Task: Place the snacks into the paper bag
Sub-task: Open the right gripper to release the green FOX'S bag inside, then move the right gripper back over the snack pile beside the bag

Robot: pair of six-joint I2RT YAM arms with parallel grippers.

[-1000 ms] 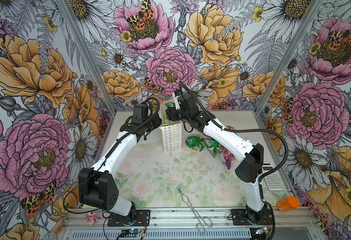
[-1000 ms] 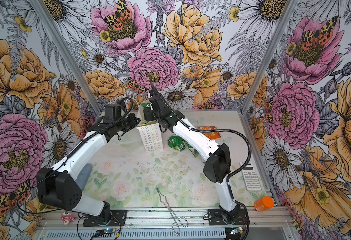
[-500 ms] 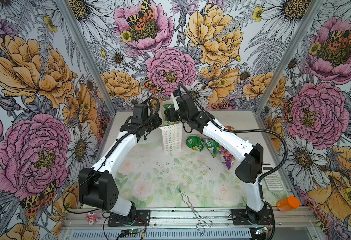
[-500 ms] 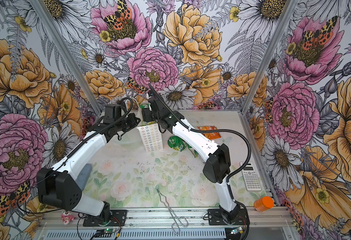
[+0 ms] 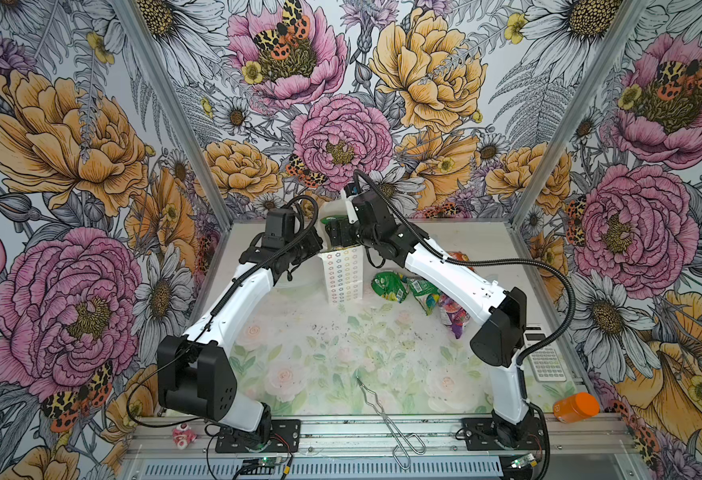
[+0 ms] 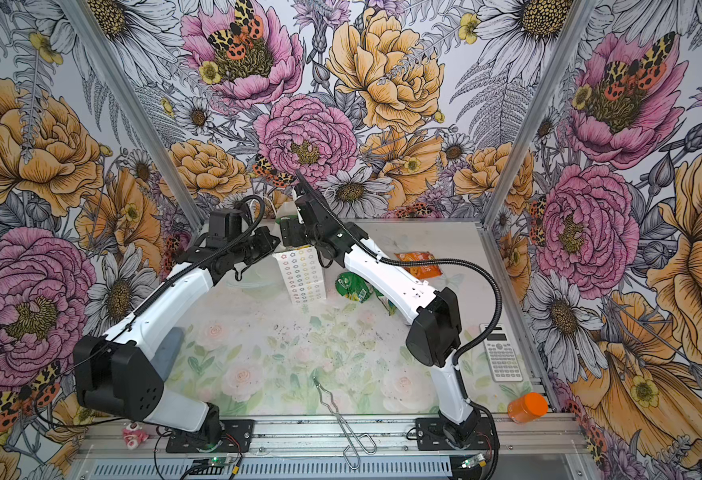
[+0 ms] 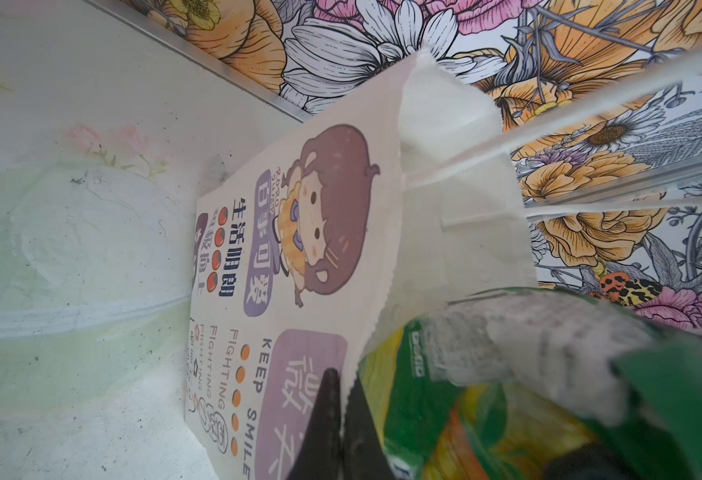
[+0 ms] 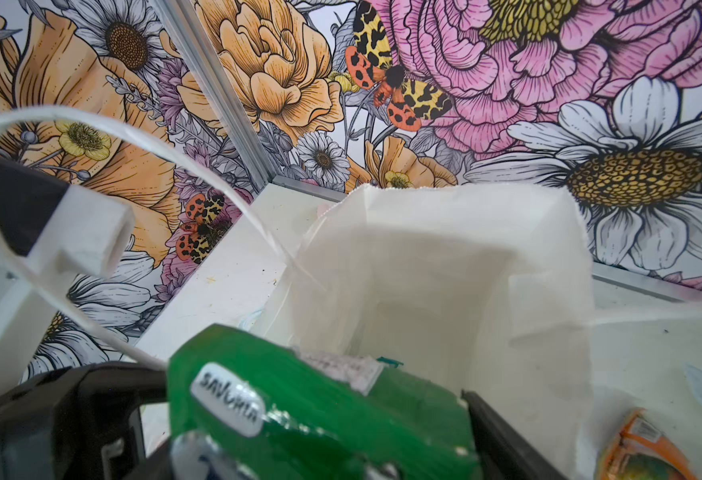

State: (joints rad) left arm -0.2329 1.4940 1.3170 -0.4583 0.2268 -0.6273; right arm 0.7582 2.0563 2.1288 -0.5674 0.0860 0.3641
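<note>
Several snacks (image 5: 388,286) lie loose on the table (image 5: 320,353), right of the paper bag (image 5: 343,276). Left gripper (image 7: 341,419) is pinched shut on the bag's rim; right gripper (image 8: 311,403) sits over the mouth, green packet (image 8: 341,436) between wide jaws, grip unclear.

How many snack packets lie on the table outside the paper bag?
4: a green packet beside the paper bag, a green-teal one alongside, a purple-pink one by the right arm, an orange one behind it. Others may hide under that arm.
</note>
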